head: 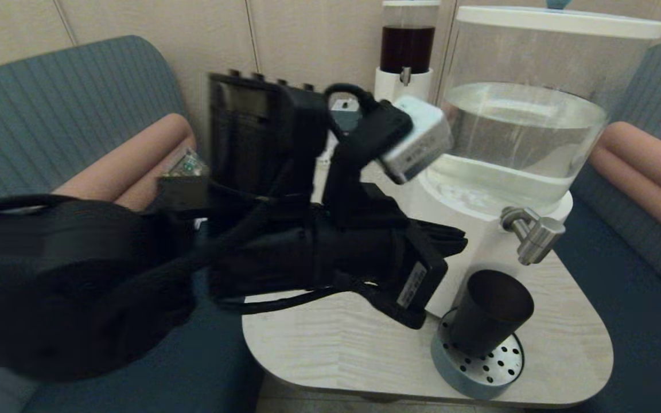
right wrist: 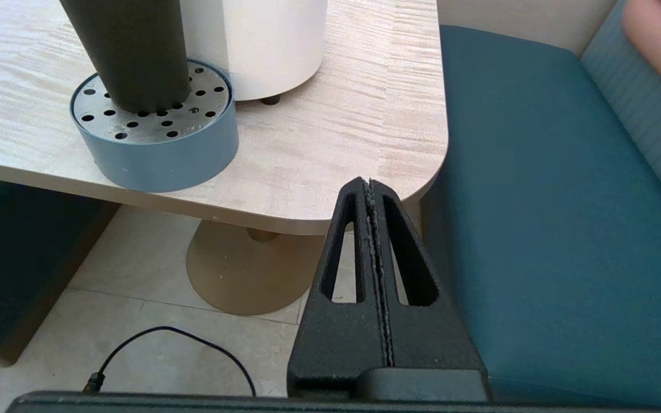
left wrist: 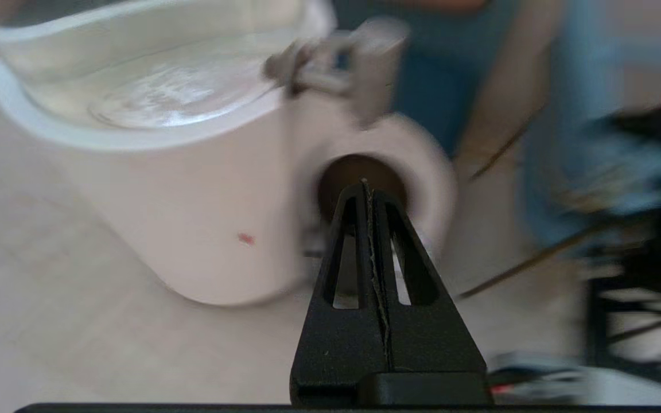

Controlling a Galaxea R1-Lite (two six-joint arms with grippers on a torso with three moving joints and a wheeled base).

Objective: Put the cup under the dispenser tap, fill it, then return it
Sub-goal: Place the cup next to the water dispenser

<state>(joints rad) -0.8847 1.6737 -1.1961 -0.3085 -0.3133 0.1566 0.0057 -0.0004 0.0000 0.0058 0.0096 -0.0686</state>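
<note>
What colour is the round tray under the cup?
Blue-grey tray, silver holed top; right wrist view shows it best.

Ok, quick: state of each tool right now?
Left tool: closed, holding nothing, pointed at the cup.
Right tool: closed, holding nothing, off the table's edge.

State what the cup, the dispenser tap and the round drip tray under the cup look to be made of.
The cup: probably plastic, dark brown-black with a matte, opaque wall. The dispenser tap: metal, seemingly brushed steel, with a dull silver sheen. The drip tray: a silvery perforated top plate, likely metal, in a grey-blue ring that looks like smooth plastic.
</note>
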